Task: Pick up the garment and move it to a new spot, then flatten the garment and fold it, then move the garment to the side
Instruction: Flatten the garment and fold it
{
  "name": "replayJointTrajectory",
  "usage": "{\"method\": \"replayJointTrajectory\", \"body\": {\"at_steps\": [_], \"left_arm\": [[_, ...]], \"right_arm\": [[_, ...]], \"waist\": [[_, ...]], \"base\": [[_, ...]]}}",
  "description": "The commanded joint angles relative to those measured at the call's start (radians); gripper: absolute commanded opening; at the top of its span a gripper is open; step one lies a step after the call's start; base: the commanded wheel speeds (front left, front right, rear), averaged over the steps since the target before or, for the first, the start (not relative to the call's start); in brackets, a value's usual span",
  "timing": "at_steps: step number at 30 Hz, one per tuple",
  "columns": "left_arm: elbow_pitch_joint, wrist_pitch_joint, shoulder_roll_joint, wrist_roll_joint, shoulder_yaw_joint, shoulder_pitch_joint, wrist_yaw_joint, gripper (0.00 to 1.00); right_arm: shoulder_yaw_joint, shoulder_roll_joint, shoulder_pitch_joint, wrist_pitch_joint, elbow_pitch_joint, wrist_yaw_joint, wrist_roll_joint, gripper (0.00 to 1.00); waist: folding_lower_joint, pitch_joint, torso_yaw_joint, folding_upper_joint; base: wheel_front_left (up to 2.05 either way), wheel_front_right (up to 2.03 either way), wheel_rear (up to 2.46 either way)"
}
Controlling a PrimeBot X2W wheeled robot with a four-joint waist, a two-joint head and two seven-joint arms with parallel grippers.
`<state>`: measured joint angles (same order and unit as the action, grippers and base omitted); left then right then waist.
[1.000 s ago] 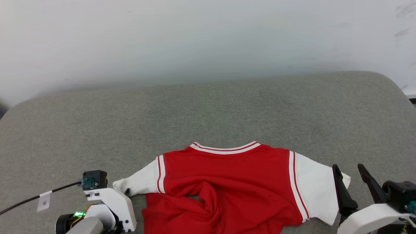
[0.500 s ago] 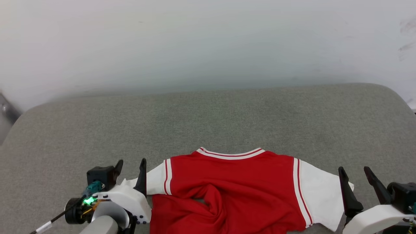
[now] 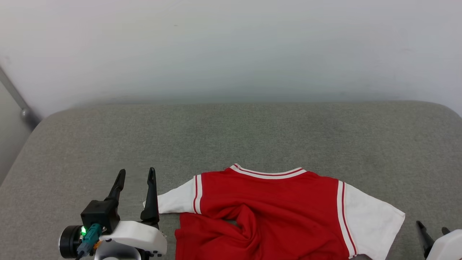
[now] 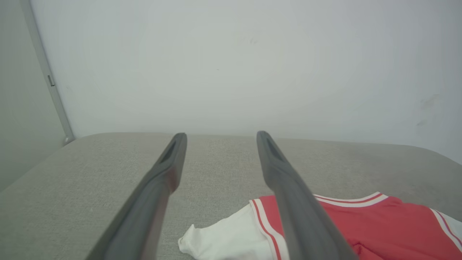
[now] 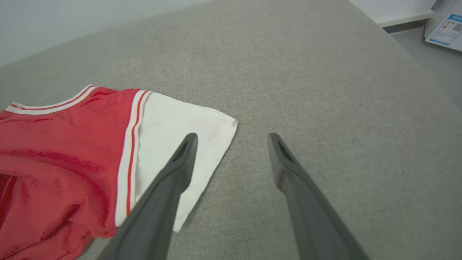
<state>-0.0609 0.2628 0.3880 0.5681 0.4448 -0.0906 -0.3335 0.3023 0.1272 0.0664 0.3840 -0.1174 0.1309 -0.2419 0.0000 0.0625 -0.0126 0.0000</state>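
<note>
One garment and two grippers are seen on one grey padded surface, with one pale wall behind it.

In the head view, one thin pole is seen at about 9 o'clock, set against the wall. The left gripper is found at about 7 o'clock. Its two dark fingers are spread wide and pointed toward 12 o'clock, and nothing is held between them. One small green light is lit on its body. Its inner finger is held high above the surface, only crossing the view of the left sleeve's tip; the cloth is not touched.

The garment is laid between 5 and 6 o'clock of the head view, near the front edge of the surface. One striped collar is turned toward 12 o'clock. Two white sleeves are counted: the left sleeve at 9 o'clock of the red body, the right sleeve at 3 o'clock. Each is bordered by red and white stripes. The upper red part is spread flat, while the lower part is bunched into folds toward 7 o'clock.

The right gripper is found at about 4 o'clock, where two finger tips are seen. In the right wrist view its two fingers are also spread wide, with nothing gripped. One is seen over the edge of the right sleeve, the other over bare surface; contact cannot be judged. One box with a printed label is seen at 2 o'clock of that view.
</note>
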Motion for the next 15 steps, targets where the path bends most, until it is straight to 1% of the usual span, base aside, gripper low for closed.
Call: {"method": "replayJointTrajectory", "body": {"at_steps": [1,5,10,12,15], "left_arm": [[0.008,0.002,-0.004,-0.01,-0.012,0.013,0.005,1.0],[0.033,0.002,-0.008,-0.05,-0.045,0.037,0.016,1.0],[0.04,0.002,-0.016,-0.068,-0.071,0.051,0.027,1.0],[0.042,0.002,-0.022,-0.075,-0.077,0.055,0.032,1.0],[0.052,0.002,-0.034,-0.085,-0.082,0.031,0.038,1.0]], "right_arm": [[0.01,0.015,-0.019,0.026,-0.02,0.0,-0.008,1.0],[0.035,0.058,-0.076,0.172,-0.12,0.0,-0.045,1.0],[0.015,0.1,-0.158,0.325,-0.21,0.0,-0.07,1.0],[-0.003,0.116,-0.193,0.364,-0.24,0.0,-0.077,1.0],[-0.017,0.129,-0.257,0.41,-0.277,0.0,-0.092,1.0]], "waist": [[0.0,-0.004,-0.009,0.0],[0.0,-0.017,-0.034,0.0],[0.0,-0.048,-0.055,0.0],[0.0,-0.06,-0.06,0.0],[0.0,-0.111,-0.07,0.0]], "base": [[0.0,0.0,0.0],[0.0,0.0,0.0],[0.0,0.0,0.0],[0.0,0.0,0.0],[0.0,0.0,0.0]]}}
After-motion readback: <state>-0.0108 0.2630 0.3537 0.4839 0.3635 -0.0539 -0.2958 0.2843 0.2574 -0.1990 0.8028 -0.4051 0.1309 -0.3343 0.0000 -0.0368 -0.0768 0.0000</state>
